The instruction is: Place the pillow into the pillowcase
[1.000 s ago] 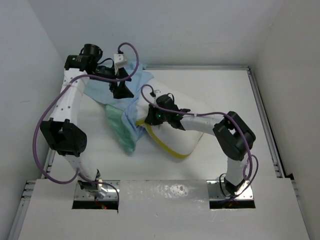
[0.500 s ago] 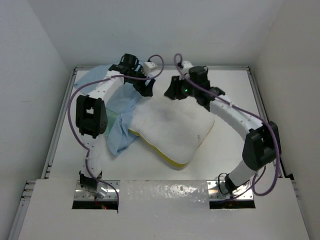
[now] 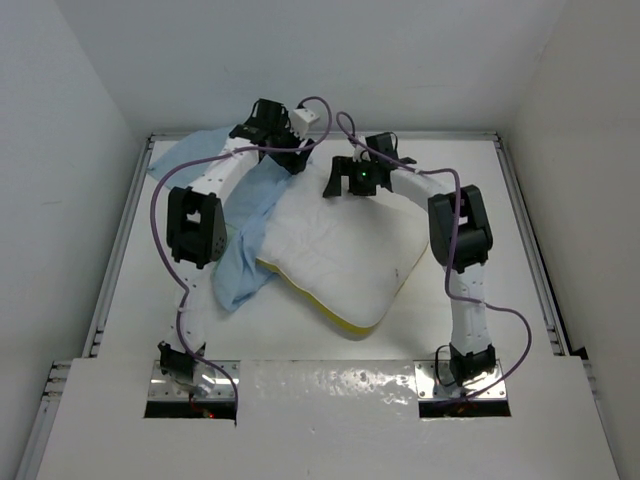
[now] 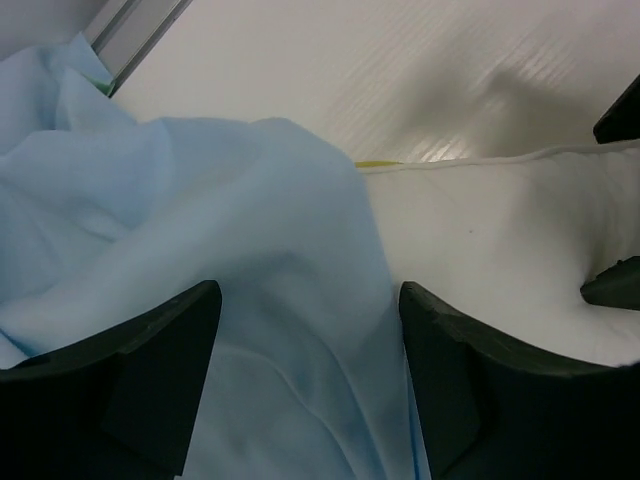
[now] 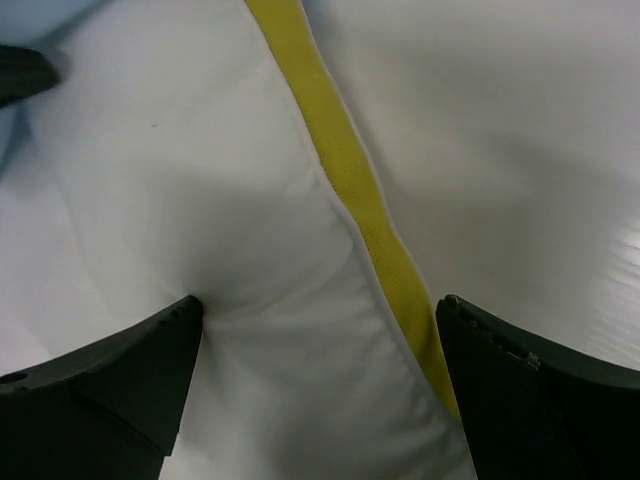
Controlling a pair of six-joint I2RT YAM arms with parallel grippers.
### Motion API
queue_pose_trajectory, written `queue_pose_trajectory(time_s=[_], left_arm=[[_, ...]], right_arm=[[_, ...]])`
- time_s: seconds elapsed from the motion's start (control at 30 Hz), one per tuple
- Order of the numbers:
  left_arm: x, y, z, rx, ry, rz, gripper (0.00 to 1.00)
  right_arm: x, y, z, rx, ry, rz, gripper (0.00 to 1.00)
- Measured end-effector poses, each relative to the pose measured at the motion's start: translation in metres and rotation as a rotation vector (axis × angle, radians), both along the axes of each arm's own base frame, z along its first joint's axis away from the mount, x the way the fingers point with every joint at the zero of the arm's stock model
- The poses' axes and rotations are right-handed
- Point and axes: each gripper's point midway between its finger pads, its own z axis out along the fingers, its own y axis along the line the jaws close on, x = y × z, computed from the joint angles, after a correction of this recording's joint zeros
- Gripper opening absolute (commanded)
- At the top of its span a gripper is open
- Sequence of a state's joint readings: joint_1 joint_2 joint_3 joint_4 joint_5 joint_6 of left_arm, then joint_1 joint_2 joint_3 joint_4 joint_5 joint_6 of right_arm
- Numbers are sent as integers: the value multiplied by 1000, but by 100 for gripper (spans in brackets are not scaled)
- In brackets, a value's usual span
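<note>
Pillow [image 3: 340, 255] lies on the table [image 3: 470, 300], its far-left corner touching the crumpled pillowcase [image 3: 245, 230], where the left gripper [image 4: 308, 300] stands with jaws apart over blue cloth and the right gripper [image 5: 320, 300] wide over the yellow piping [image 5: 335, 150], probably to feed that corner in.

Pillowcase [image 3: 240, 265] lies L of pillow [image 3: 345, 255] — overlapping its edge.

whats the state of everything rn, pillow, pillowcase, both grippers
pillow: lying flat, not inside the pillowcase
pillowcase: crumpled beside the pillow, overlapping one of its edges
left gripper: open, fingers either side of a fold of pillowcase
right gripper: open, fingers either side of the pillow's yellow-piped edge
</note>
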State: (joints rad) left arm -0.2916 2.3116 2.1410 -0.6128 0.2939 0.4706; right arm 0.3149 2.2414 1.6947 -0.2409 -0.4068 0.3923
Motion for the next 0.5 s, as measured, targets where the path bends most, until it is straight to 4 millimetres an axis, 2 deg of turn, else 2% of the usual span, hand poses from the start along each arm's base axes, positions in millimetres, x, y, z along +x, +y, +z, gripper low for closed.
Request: queue_pose_trajectory(time_s=[0.1, 0.13, 0.17, 0.2, 0.23, 0.27, 0.3, 0.33, 0.4, 0.5], left_arm=[[1, 2, -1, 16, -5, 3, 80], [0, 2, -3, 20, 2, 1, 75], [-1, 2, -6, 22, 8, -1, 48], [-2, 2, -11, 24, 20, 1, 29], [-3, 3, -17, 30, 33, 2, 15], [-3, 4, -23, 40, 41, -3, 0], [-4, 4, -28, 44, 53, -2, 0], [-4, 5, -32, 50, 59, -5, 0], [-9, 4, -35, 48, 79, -18, 0], [-18, -5, -21, 8, 113, -83, 0]], right_arm=[[-1, 9, -17, 37, 32, 12, 90], [-1, 13, -17, 49, 32, 18, 72], [-1, 15, -16, 57, 29, 23, 60], [-2, 20, -13, 73, 22, 36, 49], [-3, 24, -11, 82, 13, 50, 39], [-5, 29, -10, 97, 10, 67, 17], [-9, 34, -11, 107, 9, 85, 6], [-15, 39, -13, 120, 16, 103, 0], [-29, 44, -18, 130, 31, 125, 0], [-60, 45, -15, 122, 10, 137, 0]])
